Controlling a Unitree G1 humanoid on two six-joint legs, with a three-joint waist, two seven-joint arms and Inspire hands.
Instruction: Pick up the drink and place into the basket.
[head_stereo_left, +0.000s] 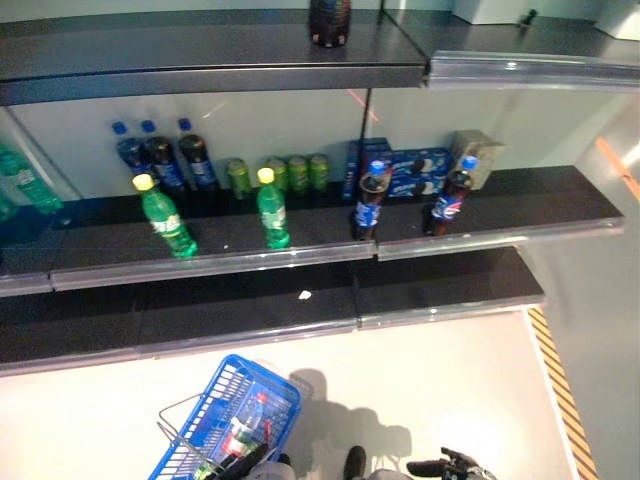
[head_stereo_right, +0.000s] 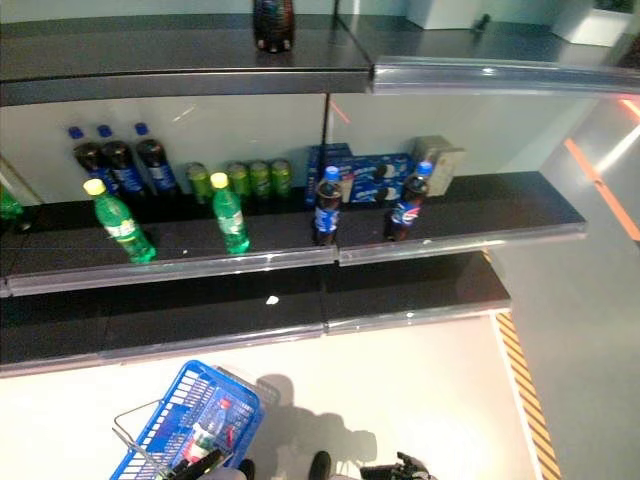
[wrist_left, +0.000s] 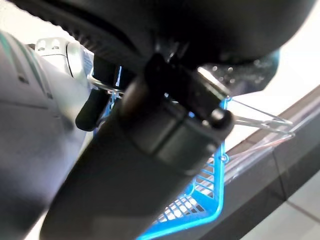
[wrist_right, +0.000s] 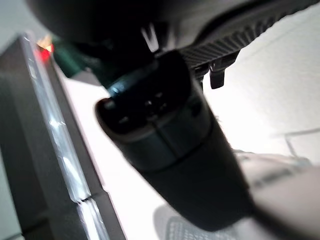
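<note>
My left hand (head_stereo_left: 243, 458) sits low at the blue basket (head_stereo_left: 262, 384), dark fingers by the wire handle (head_stereo_left: 172, 415), though I cannot tell if they grip it. Its wrist view is mostly the hand's own bulk, with blue mesh and wire showing past it. My right hand (head_stereo_left: 452, 465) shows at the bottom edge of the eye views; I cannot tell its fingers there, and its wrist view gives only dark casing, pale floor and a shelf edge.

Only the eye views show the drink (head_stereo_left: 243, 428): a clear bottle with a red cap, lying inside the basket on its side, long axis running along the basket, cap toward the far end. Neither wrist view shows it.

On the middle shelf (head_stereo_left: 520, 215), two green bottles (head_stereo_left: 271, 208) stand near the front edge, the left one tilted. Two cola bottles (head_stereo_left: 370, 200) with blue caps stand right of them. Green cans (head_stereo_left: 279, 174), more dark bottles and blue boxes (head_stereo_left: 405, 170) line the back edge.
</note>
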